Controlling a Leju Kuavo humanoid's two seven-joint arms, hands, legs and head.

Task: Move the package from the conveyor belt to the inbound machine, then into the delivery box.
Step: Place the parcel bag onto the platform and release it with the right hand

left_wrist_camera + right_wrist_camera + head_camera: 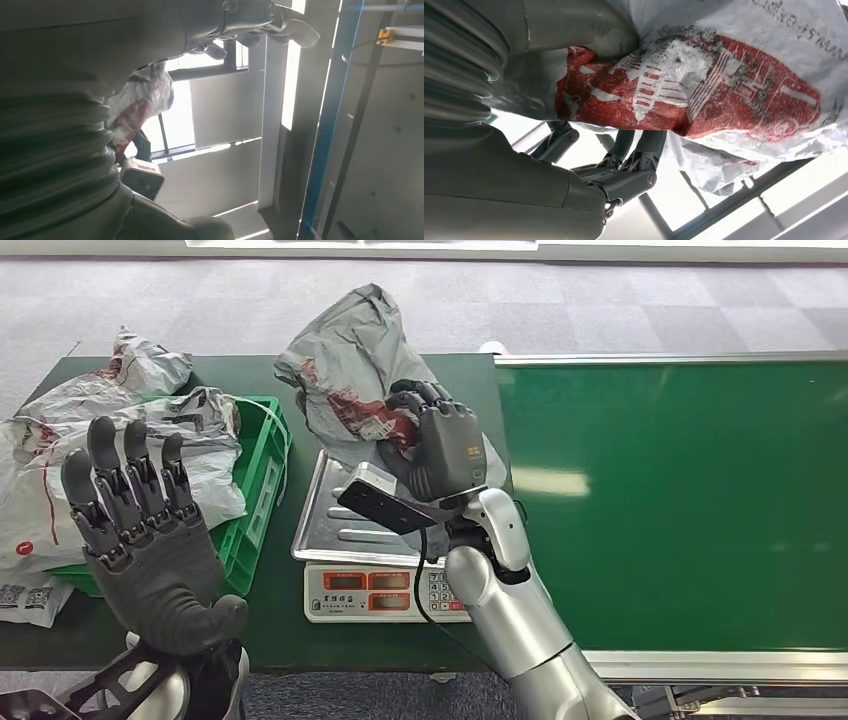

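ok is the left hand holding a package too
No, the left hand is raised with its fingers spread and nothing in it, while the right hand grips the grey package above the scale.

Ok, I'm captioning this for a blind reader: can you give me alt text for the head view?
The right hand grips a crumpled grey package with red print above the steel tray of a weighing scale. The left hand is raised, fingers spread, before a green crate of similar packages; a green conveyor belt lies right.

crinkled glossy plastic package (350,365), ribbed steel scale tray (325,525), shiny conveyor belt (680,500)
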